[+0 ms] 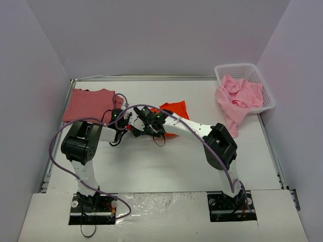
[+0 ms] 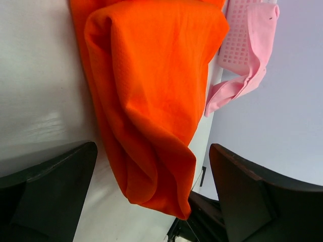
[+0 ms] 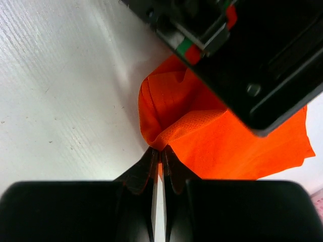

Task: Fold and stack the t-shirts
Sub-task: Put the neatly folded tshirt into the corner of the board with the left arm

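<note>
Right end effector (image 3: 160,152) is closed, tips pinching a gathered edge of the bright orange-red cloth t-shirt (image 3: 227,146). Left end effector (image 2: 151,151) is fully open and holding nothing; the orange cloth sits in front of its spread fingers.

Location: the orange shirt is mid-worktop, partly hidden under both wrists. The dusty rose-red folded shirt (image 1: 88,103) lies flat at the far left. The light pink shirts (image 1: 239,95) are in the white lattice basket (image 1: 252,66) at the far right, one draped over its near rim.

Risks, my read:
- The right pinch is thin and at the very edge, so any pull could slip it off or lift just one layer.
- The cloth is bunched, not flat. If the left closes here it likely grabs several layers and the fold comes out skewed.
- The wrists are very close together, so contact is possible if either one shifts.
- The purple cable (image 1: 55,138) loops above the white worktop (image 1: 151,169) and could snag.

Orientation: the shirt is rumpled into an elongated bundle, long axis diagonal. The gathered end points near-left at the end effectors and the wider end far-right toward the basket. Can't tell collar from hem.
</note>
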`<state>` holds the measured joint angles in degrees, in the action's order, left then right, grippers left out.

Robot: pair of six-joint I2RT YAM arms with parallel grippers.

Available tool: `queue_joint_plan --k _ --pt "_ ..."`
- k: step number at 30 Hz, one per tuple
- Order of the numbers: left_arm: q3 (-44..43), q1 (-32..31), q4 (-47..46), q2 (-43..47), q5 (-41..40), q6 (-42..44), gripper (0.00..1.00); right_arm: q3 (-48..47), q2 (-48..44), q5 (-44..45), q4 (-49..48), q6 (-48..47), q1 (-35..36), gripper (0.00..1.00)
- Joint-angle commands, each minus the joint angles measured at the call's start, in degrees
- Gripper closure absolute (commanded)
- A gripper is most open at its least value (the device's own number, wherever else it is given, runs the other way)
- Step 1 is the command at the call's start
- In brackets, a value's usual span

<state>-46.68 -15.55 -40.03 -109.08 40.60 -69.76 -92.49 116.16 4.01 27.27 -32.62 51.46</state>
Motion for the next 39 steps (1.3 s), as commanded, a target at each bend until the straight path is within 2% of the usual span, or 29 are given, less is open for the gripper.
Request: queue_joint_plan --k 1,6,13,16,17,19,20,21,24,25,26,27,32,35,36,38,39 --pt "-0.70 -1.94 1.27 0.44 -1.84 0.67 0.06 -2.52 0.47 0.03 2.09 -0.07 0.57 1.00" --pt "-2.28 -2.73 0.57 -2.19 -0.70 -0.12 0.06 -3.66 0.65 -0.41 2.53 0.01 1.18 1.00" --pt "-0.08 -4.75 -13.39 -6.05 -0.17 -3.36 0.06 -5.68 1.09 -0.41 3.93 0.01 2.15 1.00" --pt "-2.27 -4.93 -14.37 -8.33 1.76 -3.81 0.04 -6.12 1.53 -0.67 4.55 0.01 2.33 1.00" --pt "-3.76 -4.84 -14.55 -9.13 2.90 -3.81 0.27 -6.04 1.61 -0.67 4.64 0.01 2.41 1.00" --pt "-5.17 -4.58 -14.55 -11.32 4.04 -3.98 0.55 -5.51 1.61 -0.85 4.64 0.01 2.41 1.00" --pt "-5.79 -4.40 -14.29 -11.86 4.92 -4.07 0.84 -5.25 1.53 -0.85 4.64 0.01 2.41 1.00" --pt "-6.58 -4.23 -14.37 -12.38 5.02 -4.25 0.94 -4.99 1.35 -1.02 4.72 0.01 2.41 1.00" --pt "-6.94 -3.26 -16.22 -13.62 5.37 -5.13 0.98 -3.49 0.39 -1.90 4.72 -0.42 2.41 1.00" --pt "-7.29 -3.08 -16.31 -13.88 5.63 -4.95 0.98 -2.53 0.12 -2.77 4.73 -0.69 2.41 0.95" --pt "-7.46 -2.73 -15.87 -13.88 5.72 -4.34 0.98 -2.09 -0.75 -3.30 5.68 -1.04 2.41 0.62" --pt "-7.47 -2.56 -15.43 -13.71 5.89 -4.25 0.98 -1.65 -1.28 -3.39 6.48 -1.48 2.41 0.01" --pt "-8.25 -1.94 -12.62 -11.78 6.77 -1.53 0.98 5.63 -12.61 -9.88 11.57 -5.33 0.49 0.00" --pt "-8.61 -1.68 -10.94 -10.46 7.04 0.32 0.98 8.45 -19.55 -14.71 17.63 -8.67 -6.53 0.00" --pt "-8.61 -1.59 -10.68 -9.93 7.12 0.93 0.98 9.33 -21.22 -15.69 18.78 -9.47 -11.68 0.00" --pt "-9.30 -1.59 -7.10 -9.14 7.21 4.35 0.98 11.09 -25.44 -16.66 19.23 -9.39 -16.89 0.00" --pt "-10.62 -1.67 2.58 -8.09 7.30 6.80 0.98 13.10 -27.80 -17.36 18.97 -9.04 -21.45 0.00"
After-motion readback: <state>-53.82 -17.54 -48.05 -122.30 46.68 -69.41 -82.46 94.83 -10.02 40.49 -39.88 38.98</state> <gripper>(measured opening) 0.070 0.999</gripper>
